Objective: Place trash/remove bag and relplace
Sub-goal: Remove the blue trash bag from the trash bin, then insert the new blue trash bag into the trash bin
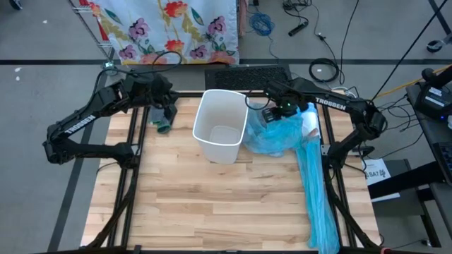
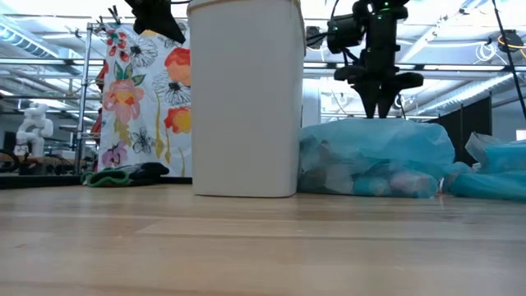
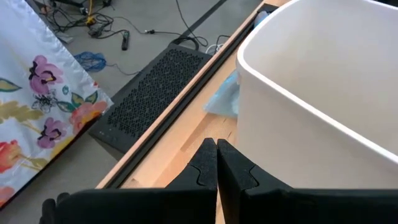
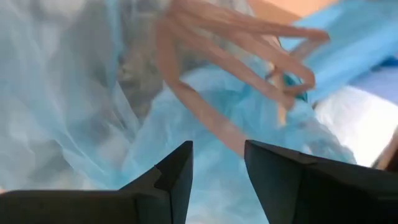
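A white trash bin [image 1: 222, 125] stands upright and unlined on the wooden table. To its right a full light-blue bag [image 1: 277, 135] lies on the table against the bin's foot. Pale crumpled trash [image 2: 337, 177] shows dimly through its wall, and pinkish-brown drawstrings [image 4: 236, 62] trail from its top. My right gripper [image 2: 382, 111] is open, pointing down right above the bag's top [image 4: 217, 155]. My left gripper [image 3: 216, 149] is shut and raised by the bin's far left corner [image 1: 167, 107]. It is above a dark green bundle [image 1: 163, 125].
Long light-blue plastic sheets [image 1: 318, 190] run from the bag along the table's right side to the near edge. A dark perforated mat [image 3: 155, 87] lies past the far edge, with a flowered cloth [image 1: 169, 28] and cables behind it. Bare wood [image 1: 212, 204] lies near the bin.
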Robot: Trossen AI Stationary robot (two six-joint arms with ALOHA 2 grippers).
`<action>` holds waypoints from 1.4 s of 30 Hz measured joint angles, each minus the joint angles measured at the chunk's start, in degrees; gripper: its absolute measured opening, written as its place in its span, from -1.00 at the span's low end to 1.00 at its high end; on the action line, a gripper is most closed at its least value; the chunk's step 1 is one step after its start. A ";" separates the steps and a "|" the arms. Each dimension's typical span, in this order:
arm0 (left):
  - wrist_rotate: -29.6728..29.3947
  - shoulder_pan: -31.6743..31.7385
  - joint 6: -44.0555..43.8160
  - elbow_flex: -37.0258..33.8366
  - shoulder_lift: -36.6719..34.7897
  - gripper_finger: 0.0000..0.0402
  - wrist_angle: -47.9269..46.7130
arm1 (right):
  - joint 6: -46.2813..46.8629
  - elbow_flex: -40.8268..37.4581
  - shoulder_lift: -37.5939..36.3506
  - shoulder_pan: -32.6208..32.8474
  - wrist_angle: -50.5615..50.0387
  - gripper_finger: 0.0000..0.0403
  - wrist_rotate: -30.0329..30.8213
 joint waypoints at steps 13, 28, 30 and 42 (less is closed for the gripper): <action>0.00 0.00 0.07 0.00 0.00 -1.00 -1.82 | 4.78 -0.02 -3.95 3.66 -4.27 -0.32 -4.72; 0.00 0.01 1.76 0.00 0.00 -1.00 -3.32 | 29.20 -1.26 -14.13 22.89 -17.86 -0.21 5.34; -0.01 0.02 3.05 0.00 0.00 -1.00 -3.29 | 32.24 -1.70 -14.61 24.75 -18.18 -0.12 4.17; 1.66 0.00 4.13 0.00 0.00 -1.00 -4.42 | 50.26 -16.27 -16.30 35.51 -18.24 0.54 -1.78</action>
